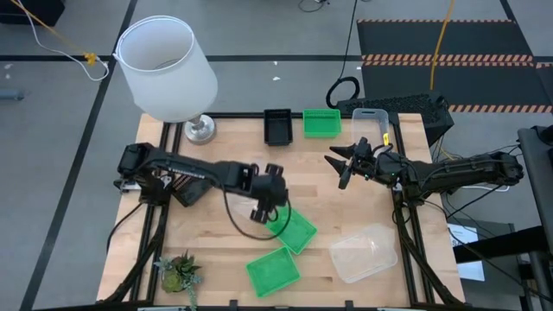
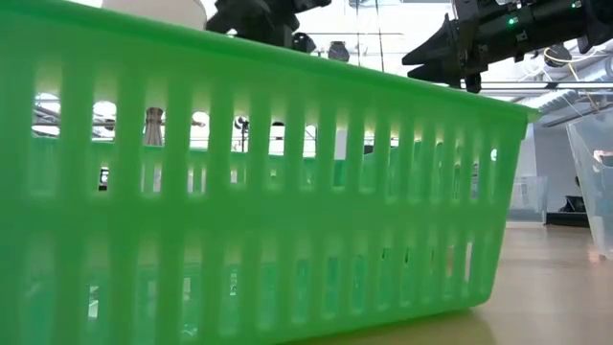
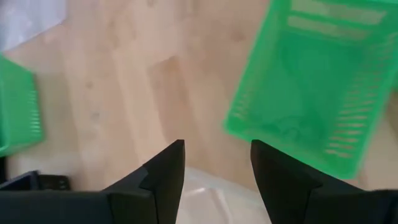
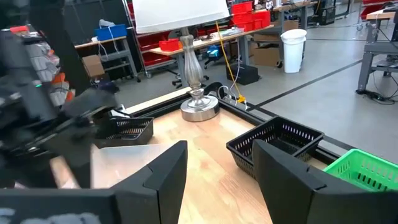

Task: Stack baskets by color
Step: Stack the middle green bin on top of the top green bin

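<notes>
Two green baskets lie near the front: one (image 1: 295, 230) (image 3: 311, 81) just beyond my left gripper (image 1: 262, 213) (image 3: 217, 155), the other (image 1: 272, 269) (image 2: 249, 192) by the near edge. Along the far edge sit a black basket (image 1: 277, 127) (image 4: 273, 144), a green one (image 1: 321, 123) and a clear one (image 1: 370, 121). A larger clear basket (image 1: 363, 252) rests at the near right, and another black one (image 4: 130, 127) by the left arm's base. My left gripper hangs open, slanting down, nothing between its fingertips; a pale clear surface (image 3: 211, 199) shows below them. My right gripper (image 1: 337, 168) (image 4: 221, 155) waits open and level, right of centre.
A big white lamp (image 1: 164, 65) stands at the far left corner, its metal foot (image 4: 199, 107) on the table. A small potted plant (image 1: 179, 272) sits at the near left corner. Bare wood (image 1: 328, 203) lies between the two grippers.
</notes>
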Controlling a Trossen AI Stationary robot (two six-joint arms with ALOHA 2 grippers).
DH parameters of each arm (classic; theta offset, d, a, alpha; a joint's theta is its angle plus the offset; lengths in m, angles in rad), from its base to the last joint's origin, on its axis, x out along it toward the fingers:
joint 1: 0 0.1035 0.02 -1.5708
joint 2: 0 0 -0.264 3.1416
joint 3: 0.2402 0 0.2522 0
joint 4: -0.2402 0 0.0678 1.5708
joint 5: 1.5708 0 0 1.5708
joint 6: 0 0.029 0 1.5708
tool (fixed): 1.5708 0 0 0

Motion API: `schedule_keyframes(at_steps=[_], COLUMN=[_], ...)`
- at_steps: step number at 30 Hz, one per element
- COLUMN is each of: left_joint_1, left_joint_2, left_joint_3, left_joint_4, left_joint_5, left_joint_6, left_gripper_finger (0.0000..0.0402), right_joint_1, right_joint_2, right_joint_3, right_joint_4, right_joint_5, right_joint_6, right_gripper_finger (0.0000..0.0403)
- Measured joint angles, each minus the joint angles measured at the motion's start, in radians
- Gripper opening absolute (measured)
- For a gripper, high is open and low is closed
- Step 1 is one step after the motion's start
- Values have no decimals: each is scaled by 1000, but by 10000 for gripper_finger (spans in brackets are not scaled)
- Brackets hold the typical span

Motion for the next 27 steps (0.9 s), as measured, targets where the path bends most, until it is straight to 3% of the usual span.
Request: schedule_keyframes(at_steps=[7, 14, 27], left_joint_1=[-101, -157, -168], left_joint_2=[0, 0, 0], left_joint_3=[-7, -101, -252], left_joint_4=[-28, 64, 274], left_joint_5=[9, 62, 141], left_joint_6=[-97, -105, -106], left_gripper_finger=[186, 186, 186], right_joint_1=[0, 0, 0], right_joint_2=[0, 0, 0], right_joint_3=[0, 0, 0], right_joint_4=[0, 0, 0], right_joint_5=[0, 0, 0], right_joint_6=[0, 0, 0], right_gripper_finger=[176, 176, 176])
